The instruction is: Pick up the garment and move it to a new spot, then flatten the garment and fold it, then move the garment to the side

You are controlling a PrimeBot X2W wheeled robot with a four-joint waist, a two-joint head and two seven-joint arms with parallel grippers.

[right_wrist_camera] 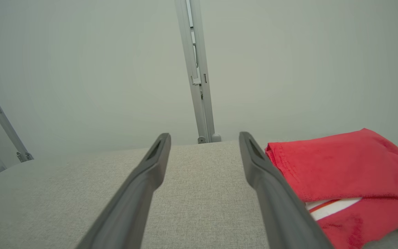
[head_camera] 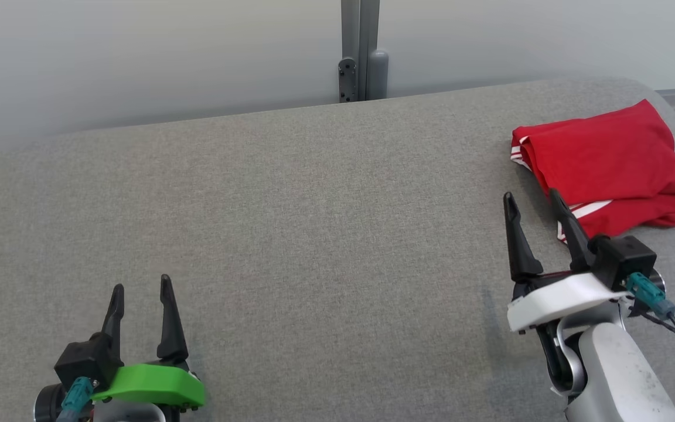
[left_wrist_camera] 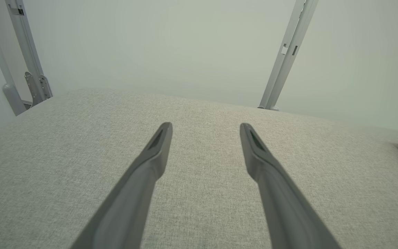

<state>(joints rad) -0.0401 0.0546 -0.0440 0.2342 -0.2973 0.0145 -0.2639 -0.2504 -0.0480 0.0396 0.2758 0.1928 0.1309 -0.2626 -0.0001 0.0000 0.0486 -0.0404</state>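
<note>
Grey cloth-covered table (head_camera: 290, 234), pale wall behind. Red garment (head_camera: 607, 158) lies folded at the frame's right, resting free. Right gripper (head_camera: 531, 196) is spread wide and empty, just beside its near edge. Left gripper (head_camera: 141, 283), lower left, is wide and empty. Side move looks done; next, arms back off without snagging.

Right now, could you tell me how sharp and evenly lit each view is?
Head view: soft, even light, all sharp, faint shadow beside the right claw. Left wrist view: left claw slightly blurred near the lens. Right wrist view: wide-angle tilts the posts; red garment crisp.
</note>
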